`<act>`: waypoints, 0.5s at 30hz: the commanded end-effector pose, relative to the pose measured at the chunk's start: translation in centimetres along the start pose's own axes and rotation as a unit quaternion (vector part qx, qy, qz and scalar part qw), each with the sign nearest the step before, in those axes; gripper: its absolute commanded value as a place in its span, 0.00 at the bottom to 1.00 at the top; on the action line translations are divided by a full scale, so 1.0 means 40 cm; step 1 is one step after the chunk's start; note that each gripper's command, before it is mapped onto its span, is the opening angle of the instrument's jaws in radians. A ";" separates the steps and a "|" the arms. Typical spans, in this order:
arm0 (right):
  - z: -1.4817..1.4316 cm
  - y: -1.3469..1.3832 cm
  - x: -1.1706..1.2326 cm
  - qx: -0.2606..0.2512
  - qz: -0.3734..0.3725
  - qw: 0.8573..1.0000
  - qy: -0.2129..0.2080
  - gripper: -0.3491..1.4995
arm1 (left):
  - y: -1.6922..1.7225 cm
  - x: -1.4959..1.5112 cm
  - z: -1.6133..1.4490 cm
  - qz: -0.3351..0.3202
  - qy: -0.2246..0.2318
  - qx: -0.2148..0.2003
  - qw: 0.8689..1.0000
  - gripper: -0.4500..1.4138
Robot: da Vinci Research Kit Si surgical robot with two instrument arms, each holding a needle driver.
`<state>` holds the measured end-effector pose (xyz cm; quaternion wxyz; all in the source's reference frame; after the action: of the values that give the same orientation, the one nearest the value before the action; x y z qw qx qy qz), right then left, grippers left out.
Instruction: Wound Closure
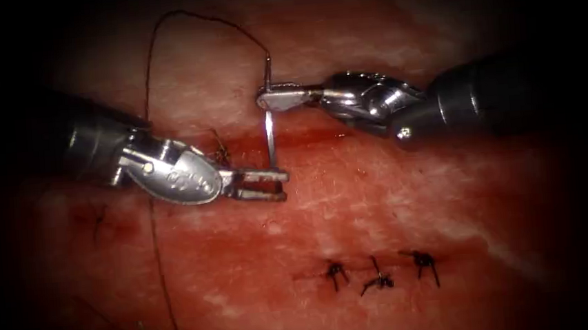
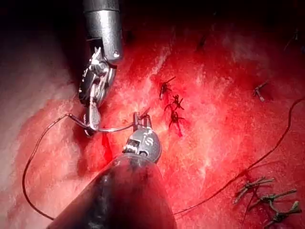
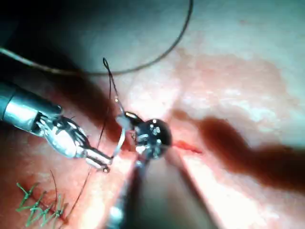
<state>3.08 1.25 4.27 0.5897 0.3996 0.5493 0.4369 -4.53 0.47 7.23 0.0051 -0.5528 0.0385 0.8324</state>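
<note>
While the right claw [image 1: 266,99] is clamped on the needle [image 1: 270,133] up near its thread end, the rest of the curve hangs down across the cut [image 1: 320,137], and its tip sits right by the left claw [image 1: 276,185]; that one's jaws are parted and gripping nothing, though I can't tell if the tip is between them or just beside them. From what I can see the needle is clear of the tissue [image 1: 379,200], not buried in it; the left wrist view shows it bridging the two tools the same way [image 2: 114,128].

Thread [image 1: 153,71] loops off the needle's back end, up and over to the left, then trails down the left side of the tissue.

My read: this looks like a needle handover or regrip between stitches; whatever comes next needs a firm hold on the needle body, not the tip, and slack thread kept out of the jaws.

Three finished knots [image 1: 377,271] sit lower down; no containers around at all.
</note>
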 end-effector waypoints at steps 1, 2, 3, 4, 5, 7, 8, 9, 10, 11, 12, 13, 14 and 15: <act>0.0014 0.0005 -0.0016 -0.004 0.004 1.000 0.003 0.73 | 0.0009 -0.0006 0.0007 0.003 0.001 -0.003 1.000 0.00; 0.0014 0.0005 -0.0016 -0.004 0.004 1.000 0.003 0.73 | 0.0009 -0.0006 0.0007 0.003 0.001 -0.003 1.000 0.00; 0.0014 0.0006 -0.0019 -0.009 0.003 1.000 0.003 0.76 | 0.0005 -0.0005 -0.0001 0.011 0.001 -0.002 1.000 0.00; 0.0014 0.0006 -0.0019 -0.009 0.003 1.000 0.003 0.76 | 0.0005 -0.0005 -0.0001 0.011 0.001 -0.002 1.000 0.00; 0.0014 0.0006 -0.0021 -0.010 0.006 1.000 0.002 0.76 | 0.0004 -0.0005 -0.0003 0.016 0.001 -0.002 1.000 0.00; 0.0016 0.0009 -0.0031 -0.014 0.013 1.000 -0.007 0.78 | 0.0001 -0.0005 -0.0011 0.025 0.000 -0.001 1.000 0.00; 0.0016 0.0009 -0.0031 -0.014 0.013 1.000 -0.007 0.78 | 0.0001 -0.0005 -0.0011 0.025 0.000 -0.001 1.000 0.00; 0.0019 0.0011 -0.0036 -0.012 0.026 1.000 -0.010 0.79 | -0.0001 -0.0006 -0.0013 0.034 0.000 -0.001 0.999 0.00; 0.0020 0.0011 -0.0039 -0.011 0.032 0.999 -0.009 0.79 | -0.0001 -0.0006 -0.0013 0.040 0.000 -0.001 0.999 0.00; 0.0021 0.0012 -0.0043 -0.011 0.040 0.999 -0.009 0.79 | -0.0001 -0.0006 -0.0014 0.045 -0.001 0.000 0.999 0.00; 0.0021 0.0014 -0.0047 -0.010 0.048 0.999 -0.009 0.78 | -0.0001 -0.0007 -0.0014 0.054 -0.001 0.000 0.999 0.00; 0.0020 0.0016 -0.0050 -0.010 0.056 0.998 -0.010 0.78 | -0.0001 -0.0007 -0.0015 0.060 0.000 0.000 0.998 0.00; 0.0019 0.0018 -0.0053 -0.007 0.067 0.998 -0.010 0.77 | -0.0001 -0.0007 -0.0017 0.066 0.000 0.000 0.998 0.00; 0.0016 0.0020 -0.0055 -0.001 0.078 0.997 -0.008 0.75 | -0.0001 -0.0008 -0.0019 0.072 0.000 0.000 0.997 0.00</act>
<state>3.08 1.11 4.38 0.5548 0.4451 0.5131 0.4804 -4.40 0.52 7.17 -0.0597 -0.5480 0.0819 0.8303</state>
